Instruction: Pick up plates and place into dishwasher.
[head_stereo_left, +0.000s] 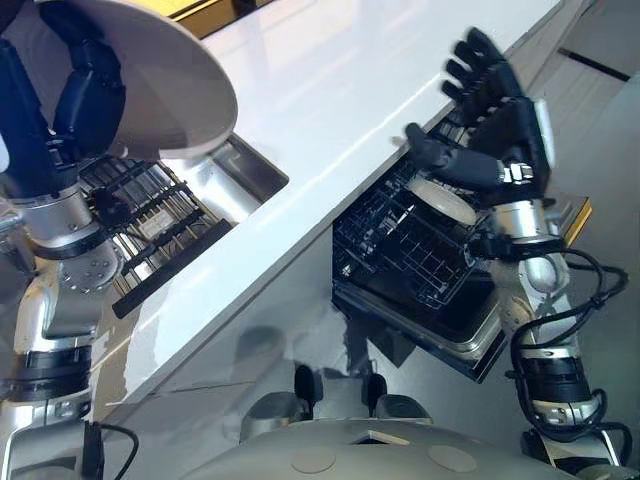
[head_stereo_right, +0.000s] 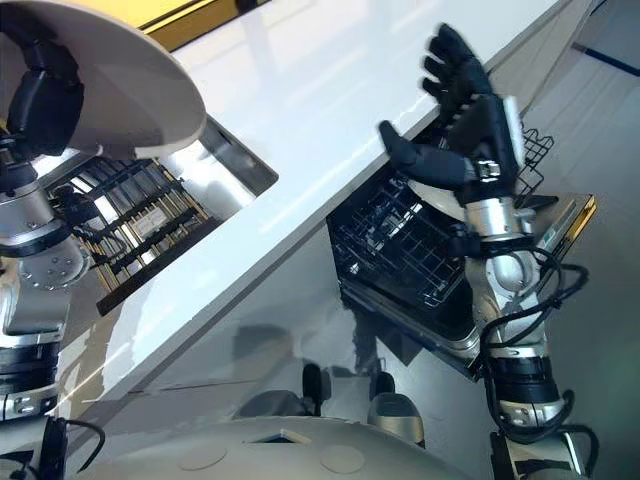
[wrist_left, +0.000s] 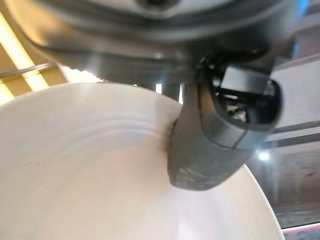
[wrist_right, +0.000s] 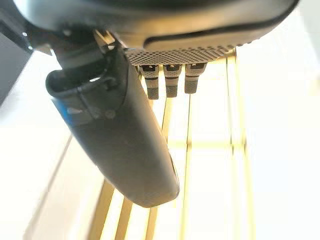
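The left hand (head_stereo_left: 85, 100) is up at the far left, its fingers (head_stereo_left: 95, 85) curled round the rim of a white plate (head_stereo_left: 165, 80), with the thumb (wrist_left: 210, 145) pressed on the plate's face in the wrist view. The plate hangs in the air above the sink (head_stereo_left: 250, 170) and the dark drying rack (head_stereo_left: 150, 225) set in it, well apart from where it must go.

The white surface (head_stereo_left: 330, 110) runs between the sink and the open dishwasher (head_stereo_left: 470, 335). To do the carry well, the plate should probably travel rightward high enough to clear the surface's edge, then tilt onto its rim only once over the black wire rack (head_stereo_left: 400, 245).

At the right, the right hand (head_stereo_left: 490, 110) hovers above that rack with fingers spread straight and holding nothing. Just beneath it 1 plate or bowl (head_stereo_left: 445, 200) already sits in the rack, so the incoming plate likely wants a free slot beside it. A handover between the hands looks like the safer route.
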